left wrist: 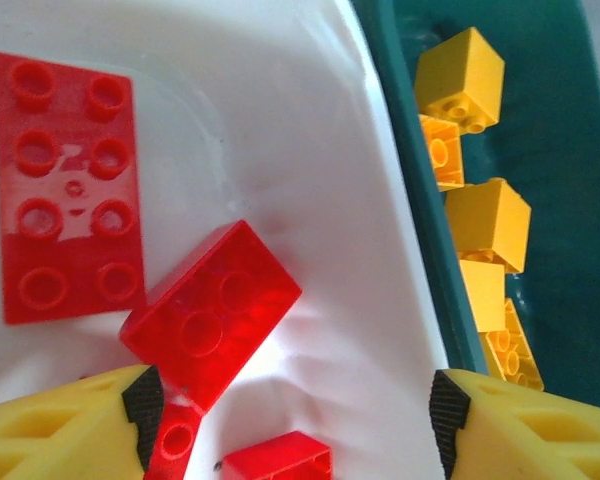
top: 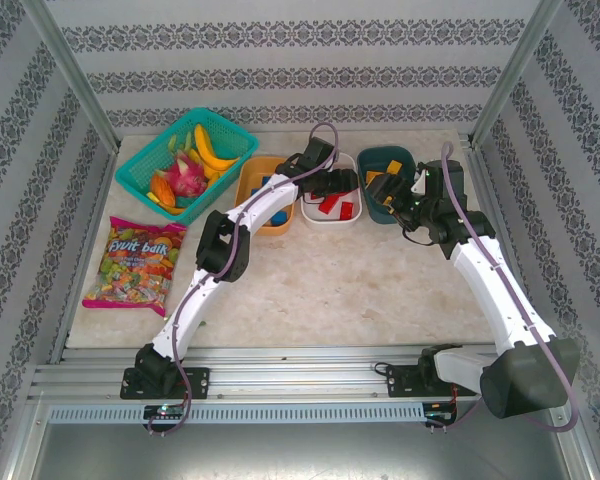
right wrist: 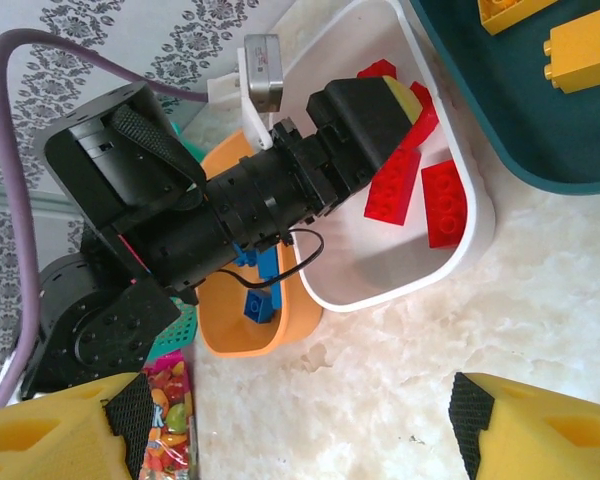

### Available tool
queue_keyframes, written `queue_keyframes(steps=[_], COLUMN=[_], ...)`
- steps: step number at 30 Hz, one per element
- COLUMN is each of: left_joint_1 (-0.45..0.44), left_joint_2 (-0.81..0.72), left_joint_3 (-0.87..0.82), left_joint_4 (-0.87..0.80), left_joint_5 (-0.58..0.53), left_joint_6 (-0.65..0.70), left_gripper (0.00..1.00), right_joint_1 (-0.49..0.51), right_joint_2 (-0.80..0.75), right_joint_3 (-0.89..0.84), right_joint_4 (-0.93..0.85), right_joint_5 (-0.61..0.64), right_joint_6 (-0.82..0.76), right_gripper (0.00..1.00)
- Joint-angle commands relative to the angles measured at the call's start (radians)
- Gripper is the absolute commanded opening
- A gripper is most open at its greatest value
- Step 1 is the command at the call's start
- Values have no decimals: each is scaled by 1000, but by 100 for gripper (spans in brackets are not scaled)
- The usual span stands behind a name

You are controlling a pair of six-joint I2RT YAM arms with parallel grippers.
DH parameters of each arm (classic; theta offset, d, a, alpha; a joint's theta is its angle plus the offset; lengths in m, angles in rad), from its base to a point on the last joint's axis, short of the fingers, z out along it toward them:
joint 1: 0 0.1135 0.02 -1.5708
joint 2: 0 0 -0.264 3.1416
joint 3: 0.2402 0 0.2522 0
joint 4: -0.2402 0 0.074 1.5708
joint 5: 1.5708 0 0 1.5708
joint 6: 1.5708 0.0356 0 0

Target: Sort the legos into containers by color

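Over the white rounded plastic tub (left wrist: 280,120), our left gripper (left wrist: 295,410) stands wide and empty above red studded bricks (left wrist: 212,310); we should rise straight, clearing its rim.

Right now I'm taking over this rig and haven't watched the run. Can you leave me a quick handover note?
Left gripper: fingers open, empty, over the white tub.
Right gripper: fingers open, empty, above the table beside the tubs.
Things: red legos in the white tub, yellow legos in the dark teal tub, blue legos in the orange tub.
Done: every brick I can see lies in a tub with its own colour.
Left: probably only checking spots hidden by the arms for strays, then pulling both arms back.
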Motion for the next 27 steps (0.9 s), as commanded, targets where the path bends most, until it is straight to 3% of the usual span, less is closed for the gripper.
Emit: queue_keyframes(steps=[1, 6, 9, 14, 15, 16, 21, 24, 26, 27], left_joint_1=[0, -11, -16, -18, -18, -18, 1, 20, 21, 20], left_joint_2=[-146, -263, -393, -754, -838, -933, -1269, -1397, -1468, -1501], left_joint_3=[16, 0, -108, -596, -708, -819, -1194, -1307, -1371, -1396], left_joint_4=[-83, -225, -309, -276, -257, -246, -278, -358, -384, -410], left_joint_5=[-72, -131, -155, -195, -210, -225, -285, -407, -554, -690], left_joint_6=[-15, -14, -11, -17, -21, -25, -38, -36, -15, -43], left_gripper=[76, 77, 77, 80, 90, 100, 100, 100, 100, 100], right_joint_1=[-6, 0, 16, 65, 80, 96, 123, 129, 128, 129], right_joint_2=[-23, -46, -61, -122, -137, -148, -215, -264, -278, -269], right_joint_3=[10, 46, 84, 81, 76, 73, -1, -81, -133, -151], right_joint_4=[-19, -75, -134, -192, -214, -237, -258, -205, -163, -162], right_joint_5=[34, 70, 93, 101, 120, 143, 227, 304, 392, 477], right_joint_6=[-51, -146, -211, -307, -325, -342, -345, -339, -321, -285], right_gripper=[80, 79, 80, 82, 85, 97, 98, 98, 98, 98])
